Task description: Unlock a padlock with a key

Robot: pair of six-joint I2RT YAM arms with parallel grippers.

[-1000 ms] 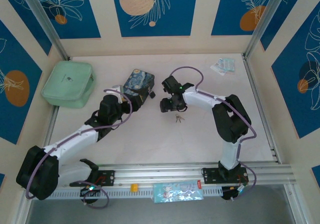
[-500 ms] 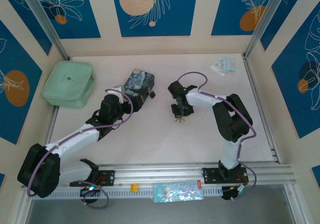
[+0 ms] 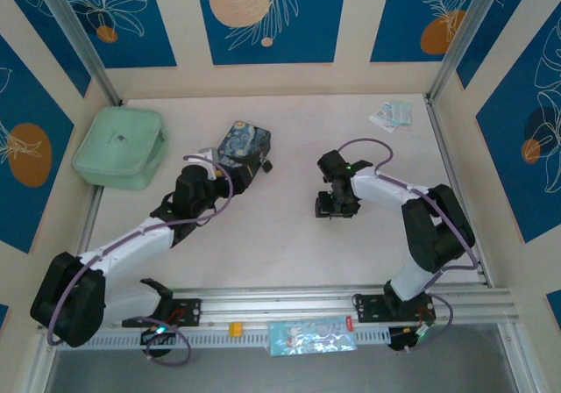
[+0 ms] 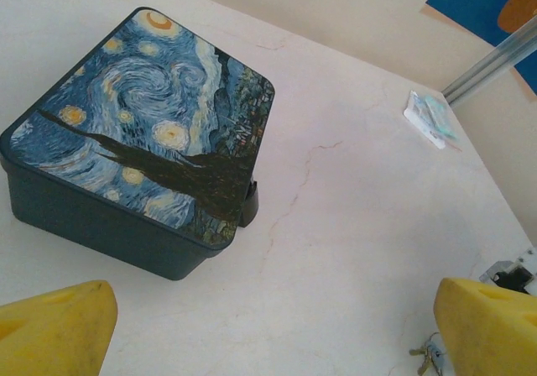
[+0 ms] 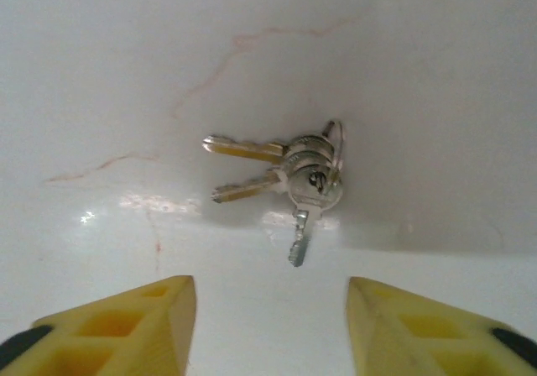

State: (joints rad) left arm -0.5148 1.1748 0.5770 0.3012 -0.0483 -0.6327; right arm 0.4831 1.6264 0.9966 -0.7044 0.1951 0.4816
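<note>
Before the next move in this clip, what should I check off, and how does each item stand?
1. Free key bunch lying on table: ok.
2. The right pincer open, bunch ahead of its gap: ok.
3. The left pincer open and empty: ok.
4. The padlock in sight at the side of the tin: ok.
5. Whether padlock is locked: cannot tell.
6. Which key fits: cannot tell.

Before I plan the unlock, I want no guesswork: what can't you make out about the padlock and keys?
padlock: left wrist view, mostly hidden behind the tin; keyhole and shackle unseen.
In the top view, too small for detail.
keys: top view, covered by the right gripper; left wrist view, cut by the bottom edge.
</note>
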